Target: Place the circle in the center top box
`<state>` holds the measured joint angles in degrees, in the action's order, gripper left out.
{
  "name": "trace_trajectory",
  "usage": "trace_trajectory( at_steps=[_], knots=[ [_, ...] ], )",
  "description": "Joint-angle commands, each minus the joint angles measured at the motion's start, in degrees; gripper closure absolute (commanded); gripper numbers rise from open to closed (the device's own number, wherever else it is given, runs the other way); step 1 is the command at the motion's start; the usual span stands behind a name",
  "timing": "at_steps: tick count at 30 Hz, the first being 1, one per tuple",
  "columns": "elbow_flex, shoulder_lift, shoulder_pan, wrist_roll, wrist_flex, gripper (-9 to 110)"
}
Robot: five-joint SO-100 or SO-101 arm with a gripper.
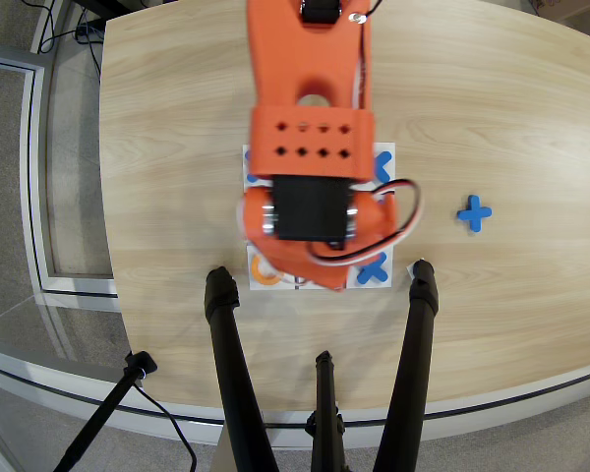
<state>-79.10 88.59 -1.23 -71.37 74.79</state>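
Observation:
My orange arm (313, 118) reaches down over the white nine-cell board (386, 283) and covers most of it. Its black wrist motor (313, 206) sits over the board's middle. The gripper end (310, 267) hangs over the bottom row, and its fingers cannot be made out from above. Of the orange circles, only part of one ring (262, 274) shows, in the bottom left cell. Blue crosses peek out at the bottom right (375, 267) and top right (383, 165). The whole middle column, including the center top box, is hidden under the arm.
A loose blue cross (475, 212) lies on the wooden table right of the board. Three black tripod legs (228, 354) (420, 324) (323, 403) rise from the near table edge just below the board. The table's curved edge runs along the left.

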Motion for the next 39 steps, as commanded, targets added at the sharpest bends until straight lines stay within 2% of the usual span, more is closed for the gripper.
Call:
trace_trajectory(
  at_steps=[1, 7, 23, 39],
  knots=[
    [-0.6, 2.5, 4.5, 1.1, -1.8, 102],
    [5.9, -5.4, 8.3, 3.3, -4.3, 101],
    [33.7, -34.1, 4.7, 4.7, 0.5, 102],
    [35.2, -42.1, 3.8, 4.7, -1.1, 101]
  ],
)
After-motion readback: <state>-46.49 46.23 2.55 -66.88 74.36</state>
